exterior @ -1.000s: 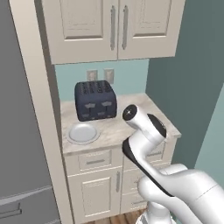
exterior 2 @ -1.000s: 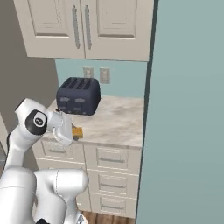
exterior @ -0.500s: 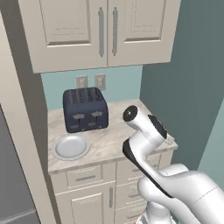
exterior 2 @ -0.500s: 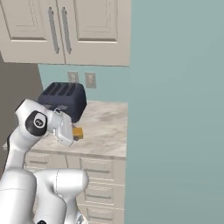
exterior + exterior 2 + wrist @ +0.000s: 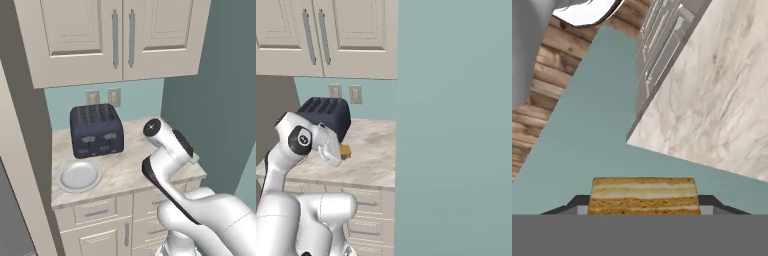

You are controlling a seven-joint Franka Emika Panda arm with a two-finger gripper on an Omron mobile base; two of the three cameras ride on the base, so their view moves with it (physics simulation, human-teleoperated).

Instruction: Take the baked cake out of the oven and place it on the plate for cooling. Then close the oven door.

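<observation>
My gripper (image 5: 643,208) is shut on a slice of golden layered cake (image 5: 643,196), held between the two dark fingers. From the right base camera the cake (image 5: 345,151) shows as a small orange-yellow block at the hand, above the marble counter (image 5: 372,156). The small round pale plate (image 5: 78,175) lies at the counter's front left, just in front of the dark toaster (image 5: 96,130), with nothing on it. My hand hangs over the counter's right end, well to the right of the plate. The oven and its door are out of view.
A teal wall panel (image 5: 456,125) bounds the counter on the right. Cream upper cabinets (image 5: 115,35) hang over it and drawers (image 5: 662,40) sit below. Bare marble (image 5: 135,162) lies between the toaster and my arm. A tall cream panel stands at the left.
The base has driven and turned, so the whole scene has shifted and the teal wall has grown in the right base view. The cake stays in the shut gripper.
</observation>
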